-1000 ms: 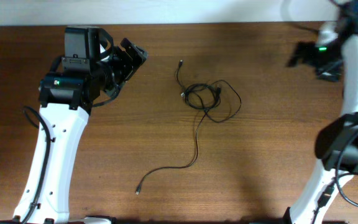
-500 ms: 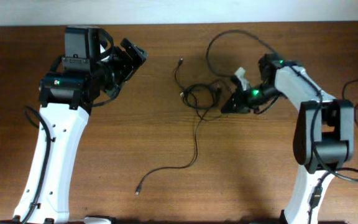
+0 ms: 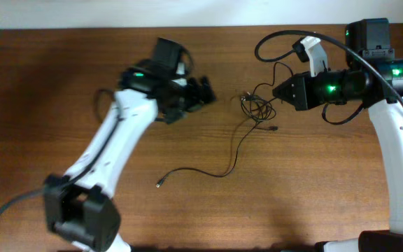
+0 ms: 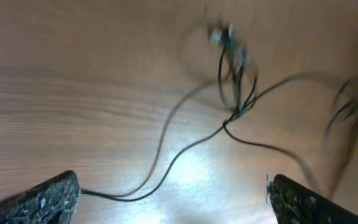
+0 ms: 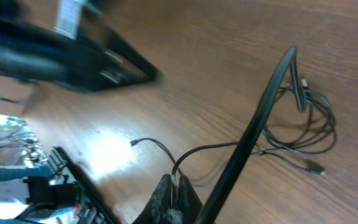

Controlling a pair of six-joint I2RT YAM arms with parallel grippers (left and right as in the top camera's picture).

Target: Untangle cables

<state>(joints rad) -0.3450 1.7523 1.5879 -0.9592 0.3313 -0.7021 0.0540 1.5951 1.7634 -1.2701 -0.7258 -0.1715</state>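
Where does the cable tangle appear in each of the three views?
Overhead: the cable tangle lies in the upper half, a little right of centre.
Left wrist: above and right of centre, blurred.
Right wrist: near the right edge, at middle height.
Shared landmark: the long cable tail that leaves the tangle.

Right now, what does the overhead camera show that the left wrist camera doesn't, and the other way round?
Only overhead: both arms whole, the right hand shut at the cables, and the plug ending the long loose tail. Only the left wrist: a close, blurred look at the knot where the strands cross. Both: the open left hand, the cables and the wooden table.
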